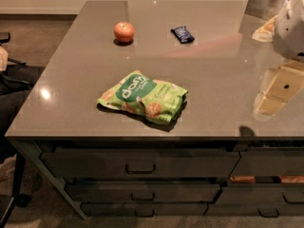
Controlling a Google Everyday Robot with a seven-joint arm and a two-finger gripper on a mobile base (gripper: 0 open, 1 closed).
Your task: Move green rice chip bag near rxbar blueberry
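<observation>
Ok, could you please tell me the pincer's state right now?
Pincer: at the right edge, by the grey table; state cannot be told. The crinkly light-green chip bag lies apart.

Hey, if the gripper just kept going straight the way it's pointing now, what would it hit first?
Probably the bare countertop. The gripper hangs at the counter's right side, angled down and slightly left; the green rice chip bag lies well left of that line. Depth is unclear.

Your arm (294,11): white, at far right edge, held high | your gripper (290,39): at its lower end, partly cut off by that edge.
</observation>
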